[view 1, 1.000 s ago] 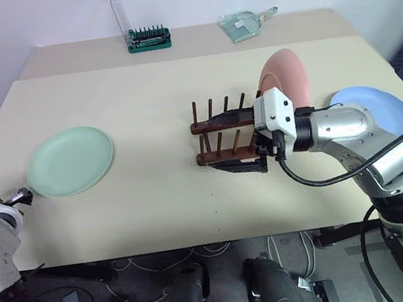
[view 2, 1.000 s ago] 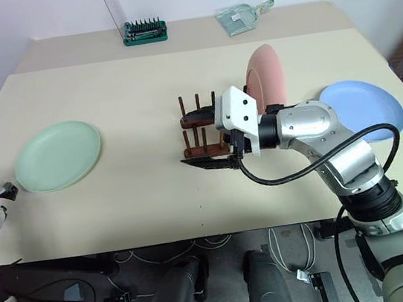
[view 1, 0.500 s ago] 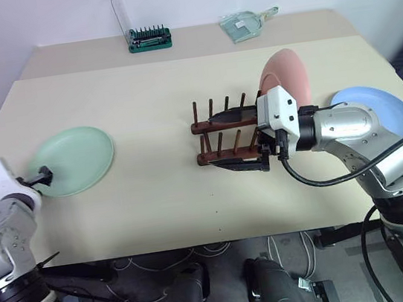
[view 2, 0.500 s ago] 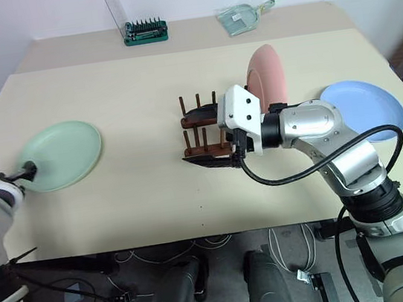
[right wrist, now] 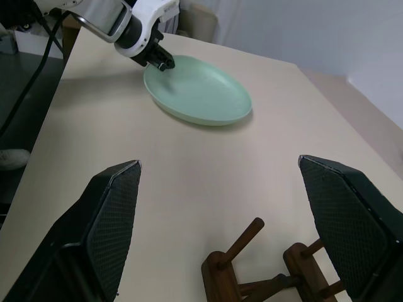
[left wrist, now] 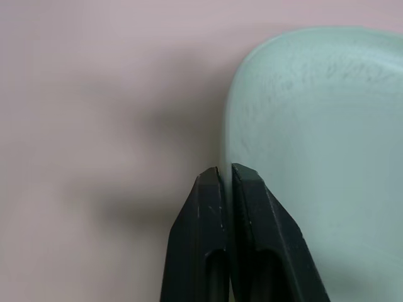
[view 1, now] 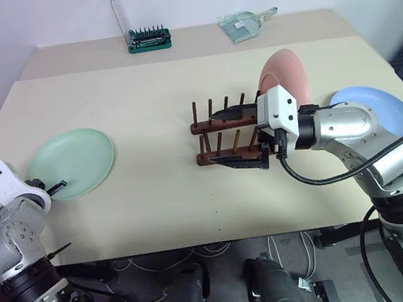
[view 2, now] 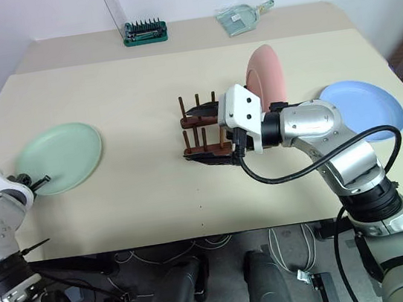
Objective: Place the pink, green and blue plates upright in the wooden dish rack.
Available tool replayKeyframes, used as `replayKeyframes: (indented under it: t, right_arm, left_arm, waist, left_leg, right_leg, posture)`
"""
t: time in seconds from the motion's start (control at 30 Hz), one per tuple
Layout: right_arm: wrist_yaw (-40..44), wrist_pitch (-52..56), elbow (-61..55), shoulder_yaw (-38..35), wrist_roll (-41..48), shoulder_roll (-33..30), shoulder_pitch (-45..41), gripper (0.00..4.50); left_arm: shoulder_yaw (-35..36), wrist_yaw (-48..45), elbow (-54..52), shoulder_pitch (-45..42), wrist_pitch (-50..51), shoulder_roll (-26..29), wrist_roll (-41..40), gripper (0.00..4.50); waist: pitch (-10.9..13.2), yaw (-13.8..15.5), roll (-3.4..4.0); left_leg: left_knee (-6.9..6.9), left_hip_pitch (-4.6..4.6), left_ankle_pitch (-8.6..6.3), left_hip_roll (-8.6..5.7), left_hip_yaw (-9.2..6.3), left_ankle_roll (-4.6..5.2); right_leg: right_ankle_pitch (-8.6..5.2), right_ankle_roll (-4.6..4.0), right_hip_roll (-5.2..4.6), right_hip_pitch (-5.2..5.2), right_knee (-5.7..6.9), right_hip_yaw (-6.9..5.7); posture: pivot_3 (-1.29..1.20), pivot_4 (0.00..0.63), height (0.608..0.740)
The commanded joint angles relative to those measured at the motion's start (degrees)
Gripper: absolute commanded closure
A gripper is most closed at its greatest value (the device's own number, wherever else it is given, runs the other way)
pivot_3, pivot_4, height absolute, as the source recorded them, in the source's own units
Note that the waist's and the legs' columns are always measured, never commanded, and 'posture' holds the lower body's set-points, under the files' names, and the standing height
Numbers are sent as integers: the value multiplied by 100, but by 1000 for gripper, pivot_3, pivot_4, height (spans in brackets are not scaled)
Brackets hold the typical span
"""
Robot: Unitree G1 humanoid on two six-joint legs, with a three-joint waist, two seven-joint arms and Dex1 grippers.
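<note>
The mint green plate (view 1: pixel 75 157) lies flat at the table's left. My left gripper (view 1: pixel 56 186) is shut on its near-left rim; in the left wrist view the rim (left wrist: pixel 230 126) runs straight into the closed fingertips (left wrist: pixel 211 189). In the middle stands the wooden dish rack (view 1: pixel 218 137), with my right gripper (view 1: pixel 233 137) open and one finger on each side of the rack's right end. The pink plate (view 1: pixel 285 75) stands upright just behind that gripper, its foot hidden. The blue plate (view 1: pixel 376 108) lies flat at the far right.
A green-and-clear screwdriver-bit case (view 1: pixel 147 38) and a clear plastic scoop (view 1: pixel 244 23) sit at the table's back edge. Bare tabletop (view 1: pixel 153 180) stretches between the green plate and the rack. The front edge runs close below both arms.
My left gripper came in from the table's left edge to the green plate's rim and went from open to shut there. The right arm and the rack have not moved.
</note>
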Motion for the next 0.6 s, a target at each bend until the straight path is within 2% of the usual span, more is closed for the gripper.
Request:
replayKeyframes:
  t: [0.03,0.2,0.3,0.47,0.6]
  right_arm:
    - [2,-175,-34,-179,-59,11,-67,389]
    - [-154,-645,298,16,-710,78,-415,389]
    - [-169,-939,440,138,-1020,157,-579,389]
    - [-773,-1876,1027,619,-2234,603,-1111,389]
    - [-1265,-2503,1532,924,-3070,925,-1387,389]
  left_arm:
    - [-226,-96,-322,-78,-478,-84,40,4446]
    - [-835,-155,-1251,-754,-1585,-396,83,4446]
    - [-1193,-118,-1478,-1158,-1845,-534,143,4446]
    - [-2021,188,-1731,-1895,-1717,-1027,293,4446]
    - [-2538,291,-2055,-2109,-1437,-1348,335,4446]
  waist:
    - [0,4,0]
    - [8,34,-18]
    - [8,8,-21]
    - [8,-57,-21]
    - [8,-138,-21]
  left_leg:
    - [0,0,0,0,0,0]
    - [10,-6,1,-3,-2,0]
    - [11,-7,1,-4,2,0]
    - [0,-3,12,-2,7,-16]
    - [5,-4,14,-2,5,-16]
  right_leg:
    - [0,0,0,0,0,0]
    - [2,1,-1,6,-6,-1]
    - [6,6,-1,7,-8,-1]
    - [10,12,7,-1,0,2]
    - [10,12,21,0,1,3]
  posture:
    - [0,150,740]
    - [0,150,740]
    - [0,150,740]
    - [0,150,740]
    - [0,150,740]
